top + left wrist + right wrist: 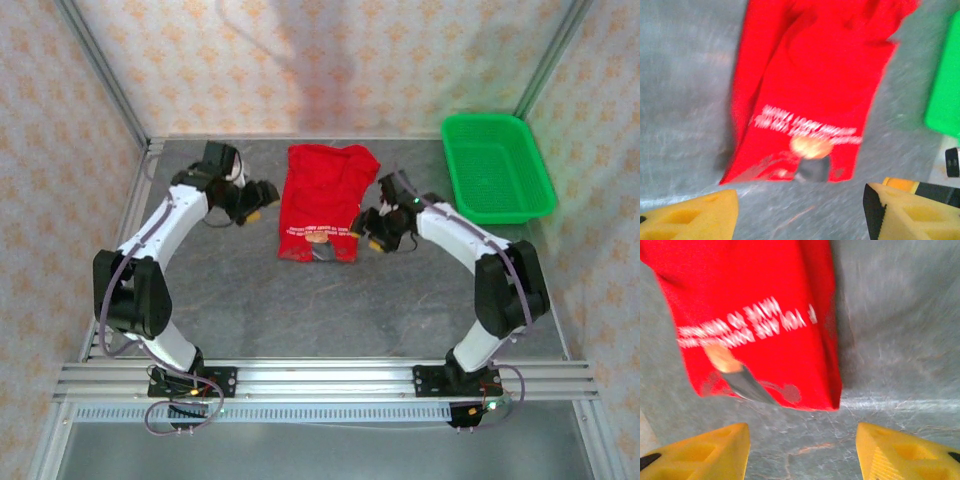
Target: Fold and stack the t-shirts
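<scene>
A bright red t-shirt [320, 205] lies on the grey table as a long narrow strip, folded lengthwise, with white lettering and a teddy-bear print near its front end. My left gripper [260, 207] sits just off its left edge and my right gripper [366, 230] just off its right edge. In the left wrist view the t-shirt [810, 85] lies ahead of the left gripper [800, 215], whose yellow fingers [690, 217] stand wide apart over bare table. The right wrist view likewise has the t-shirt [755, 315] beyond the open right gripper [802, 452], with nothing between its fingers [905, 455].
A green mesh basket [497, 165] stands at the back right, with its edge [945, 85] in the left wrist view. Patterned walls close the table at the back and sides. Bare grey table surface [320, 310] lies between the t-shirt and the arm bases.
</scene>
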You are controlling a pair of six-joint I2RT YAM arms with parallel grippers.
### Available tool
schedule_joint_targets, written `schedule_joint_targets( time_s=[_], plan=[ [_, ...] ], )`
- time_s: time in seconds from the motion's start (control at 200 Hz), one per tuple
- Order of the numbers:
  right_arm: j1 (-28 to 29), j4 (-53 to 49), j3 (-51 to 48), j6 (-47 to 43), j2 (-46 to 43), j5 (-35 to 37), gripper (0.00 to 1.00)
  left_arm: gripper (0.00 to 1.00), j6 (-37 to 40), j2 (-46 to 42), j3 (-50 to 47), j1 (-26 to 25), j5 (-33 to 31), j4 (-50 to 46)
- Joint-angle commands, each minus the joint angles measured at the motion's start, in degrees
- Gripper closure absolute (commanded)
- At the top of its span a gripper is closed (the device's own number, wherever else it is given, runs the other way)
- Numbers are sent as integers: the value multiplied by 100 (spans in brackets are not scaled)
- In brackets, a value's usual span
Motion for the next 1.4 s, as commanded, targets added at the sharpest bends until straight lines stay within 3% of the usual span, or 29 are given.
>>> schedule_joint_targets(
  time_s=[0.0, 0.19, 0.39, 0.891, 1.096, 1.256, 1.391],
  plan=[
    [217, 1534, -592, 755, 26, -330, 42, 34, 54, -38, -796, -55, 450, 695],
    [271, 2334, -1138, 1262, 171, -340, 42, 39, -105, 167, -1421, -152, 792, 1224],
    [299, 2532, -1122, 1326, 377, -351, 42, 40, -439, 355, -1885, -203, 948, 1906],
    [311, 2359, -870, 1357, 758, -175, 49, 47, -813, 1268, -1674, -303, 917, 2685],
    [309, 2093, -671, 1376, 973, 63, 70, 64, -787, 1441, -1336, -449, 787, 2468],
    [346, 1926, -711, 1682, 909, 435, 93, 90, -649, 1528, -1039, -616, 139, 1830],
    [432, 1427, -707, 1622, 490, 534, 100, 100, -576, 844, -1347, -615, -271, 1495]
  ],
)
